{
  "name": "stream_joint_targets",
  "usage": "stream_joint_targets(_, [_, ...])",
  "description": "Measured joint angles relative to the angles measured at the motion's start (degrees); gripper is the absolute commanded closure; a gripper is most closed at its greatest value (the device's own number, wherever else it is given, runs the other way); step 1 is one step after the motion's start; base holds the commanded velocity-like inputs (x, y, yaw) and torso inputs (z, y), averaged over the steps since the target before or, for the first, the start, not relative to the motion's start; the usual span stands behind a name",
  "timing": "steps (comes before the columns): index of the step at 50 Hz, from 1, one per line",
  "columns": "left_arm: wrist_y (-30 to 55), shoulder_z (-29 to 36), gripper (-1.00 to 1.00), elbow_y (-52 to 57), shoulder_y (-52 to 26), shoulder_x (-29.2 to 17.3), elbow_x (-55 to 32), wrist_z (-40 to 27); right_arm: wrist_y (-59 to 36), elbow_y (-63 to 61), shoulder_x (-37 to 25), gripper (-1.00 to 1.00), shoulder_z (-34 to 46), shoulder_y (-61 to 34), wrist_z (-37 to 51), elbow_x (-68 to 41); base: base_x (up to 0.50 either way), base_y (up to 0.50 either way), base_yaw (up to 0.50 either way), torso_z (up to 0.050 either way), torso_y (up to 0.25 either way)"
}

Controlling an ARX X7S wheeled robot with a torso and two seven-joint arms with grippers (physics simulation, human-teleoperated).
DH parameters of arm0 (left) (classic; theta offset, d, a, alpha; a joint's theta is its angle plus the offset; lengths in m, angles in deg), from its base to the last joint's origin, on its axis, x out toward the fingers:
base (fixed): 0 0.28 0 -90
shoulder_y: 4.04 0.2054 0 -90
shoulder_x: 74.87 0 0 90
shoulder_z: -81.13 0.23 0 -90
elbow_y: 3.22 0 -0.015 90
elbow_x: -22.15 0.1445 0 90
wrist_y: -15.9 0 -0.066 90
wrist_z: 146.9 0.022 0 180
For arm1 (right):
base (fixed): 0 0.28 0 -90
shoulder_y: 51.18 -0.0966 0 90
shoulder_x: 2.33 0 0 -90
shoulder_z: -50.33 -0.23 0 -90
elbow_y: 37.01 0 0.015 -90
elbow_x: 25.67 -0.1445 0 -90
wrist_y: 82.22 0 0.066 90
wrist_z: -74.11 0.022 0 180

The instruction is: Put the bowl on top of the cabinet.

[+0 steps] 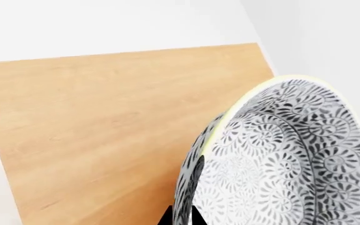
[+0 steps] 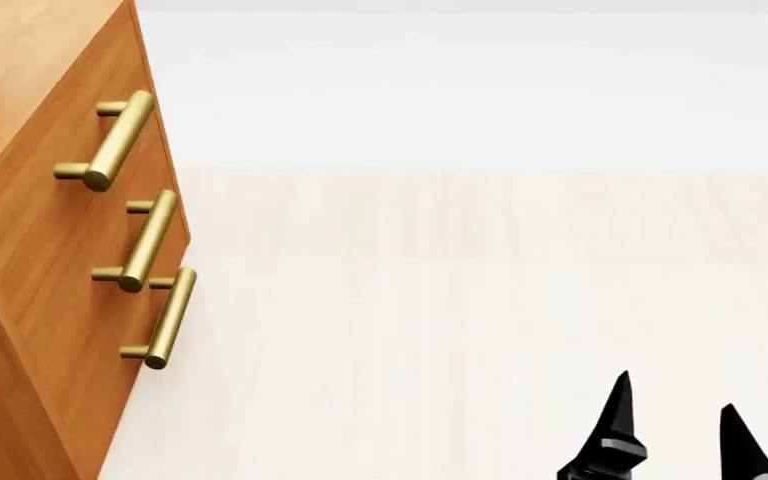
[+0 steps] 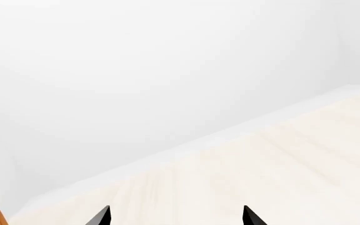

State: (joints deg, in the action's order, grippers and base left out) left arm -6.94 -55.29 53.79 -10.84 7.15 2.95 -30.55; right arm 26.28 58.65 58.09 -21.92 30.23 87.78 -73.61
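The left gripper (image 1: pixel 180 219) pinches, as far as its barely visible tips show, the deep grey-blue floral bowl (image 1: pixel 280 164) above the orange-brown wooden cabinet (image 1: pixel 105 131). The right gripper (image 2: pixel 678 420) hangs spread and empty over the pale floor (image 2: pixel 491 300).

The bowl (image 1: pixel 286 159) fills the lower right of the left wrist view: deep, round, white under a dense dark grey-blue floral pattern inside and out, with a pale rim. It is tilted steeply, its opening turned toward the camera, above the cabinet's plain wooden top. In the head view only a sliver of it shows at the upper left corner. The cabinet (image 2: pixel 37 250) runs down the left edge there, orange-brown, with three brass-gold bar handles on its front.
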Motion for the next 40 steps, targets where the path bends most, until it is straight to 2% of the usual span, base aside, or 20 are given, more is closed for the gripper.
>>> stream_joint_targets(12, [-1.46,0.56,1.0,-1.71,0.33,-0.85,0.14,0.9,-0.21,0.02,0.05,-1.0,0.1,-0.15,0.15,0.18,0.0,0.0,0.0,0.0,0.0])
stream_joint_targets(13, [-1.51,0.63,-1.0,-1.79,0.35,-0.91,0.18,0.96,-0.23,0.01,0.05,-1.0,0.1,-0.16,0.16,0.19,0.0,0.0,0.0,0.0,0.0])
stream_joint_targets(40, [-1.05,2.28,-1.0,-1.91,-0.37,-0.81,-0.51,1.2,-0.29,-0.2,0.02,-1.0,0.08,-0.11,0.08,0.24,0.0,0.0,0.0,0.0,0.0])
